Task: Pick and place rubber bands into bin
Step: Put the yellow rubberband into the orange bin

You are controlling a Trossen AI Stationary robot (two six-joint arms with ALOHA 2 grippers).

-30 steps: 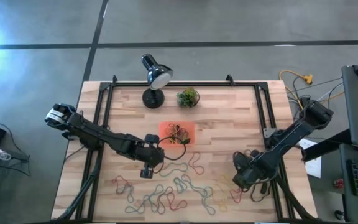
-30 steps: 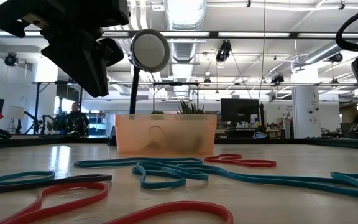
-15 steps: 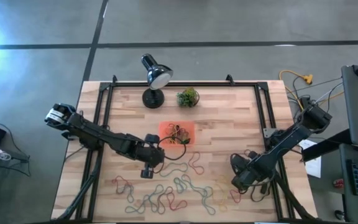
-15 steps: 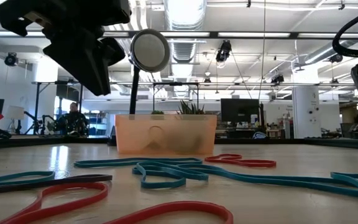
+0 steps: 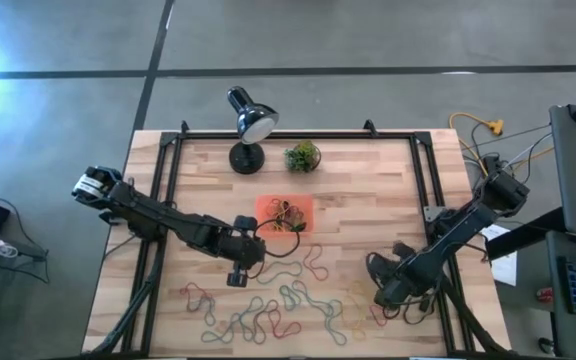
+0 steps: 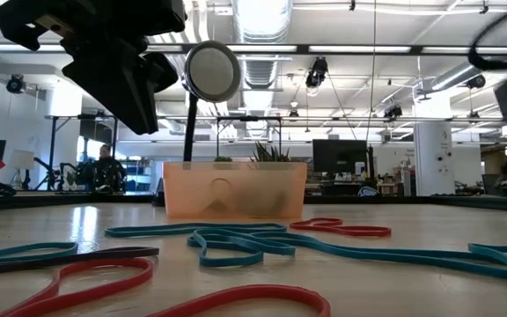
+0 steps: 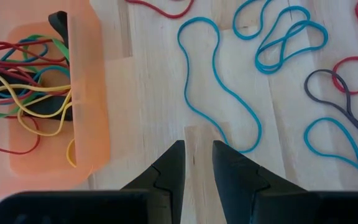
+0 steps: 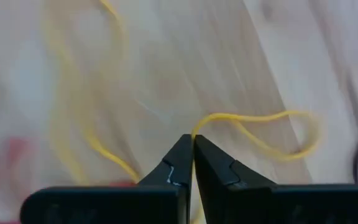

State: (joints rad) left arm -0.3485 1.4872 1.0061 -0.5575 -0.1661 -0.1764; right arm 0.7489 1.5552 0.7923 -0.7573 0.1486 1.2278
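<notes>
The orange-red bin (image 5: 285,213) sits mid-table on the wood and holds several rubber bands (image 7: 23,74). Many more rubber bands (image 5: 268,312), in blue, red, yellow and grey, lie loose on the near part of the table. My left gripper (image 7: 197,155) hovers just near of the bin, slightly open, with nothing between its fingers; a blue band (image 7: 219,93) lies ahead of it. My right gripper (image 8: 192,146) is at the near right (image 5: 383,295), pointing down and shut on a yellow rubber band (image 8: 260,121). My right gripper pinches one strand of the yellow rubber band (image 8: 196,132) between its two fingertips, coming from above and pointing down. The band's loop (image 8: 291,134) spreads out from the tips, slack, over the wood.
A black desk lamp (image 5: 248,125) and a small potted plant (image 5: 302,156) stand at the far edge behind the bin. Black rails (image 5: 428,180) run along the table's left and right sides. Cables (image 5: 483,140) hang off the far right corner.
My right gripper has hardly moved over the yellow bands, and its wrist has rolled a little. The bin and the loose bands lie as before.
</notes>
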